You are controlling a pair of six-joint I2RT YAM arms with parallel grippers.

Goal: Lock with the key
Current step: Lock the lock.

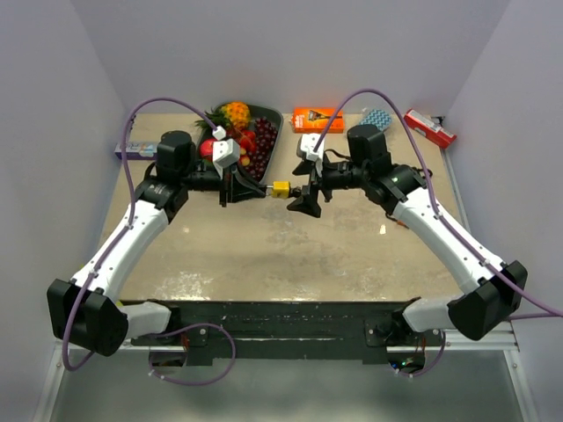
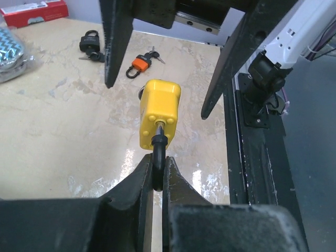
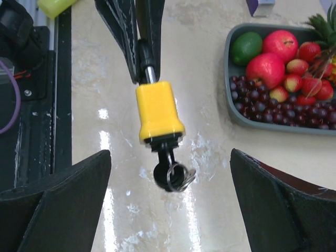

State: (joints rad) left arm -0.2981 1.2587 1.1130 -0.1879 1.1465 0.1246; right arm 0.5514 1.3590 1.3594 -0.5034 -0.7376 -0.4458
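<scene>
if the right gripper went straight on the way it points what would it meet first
Probably the key sticking out of the yellow padlock, held by its shackle in the left gripper. It sits centred before the open right gripper; depth is unclear.

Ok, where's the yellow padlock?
The yellow padlock is mid-table in the top view, clamped by its shackle in the left gripper, facing the open right gripper.

White arm links (image 1: 123, 242), black joints (image 1: 88, 316), purple cables (image 1: 128, 158); fingers (image 2: 118, 42) black, seemingly matte.
</scene>
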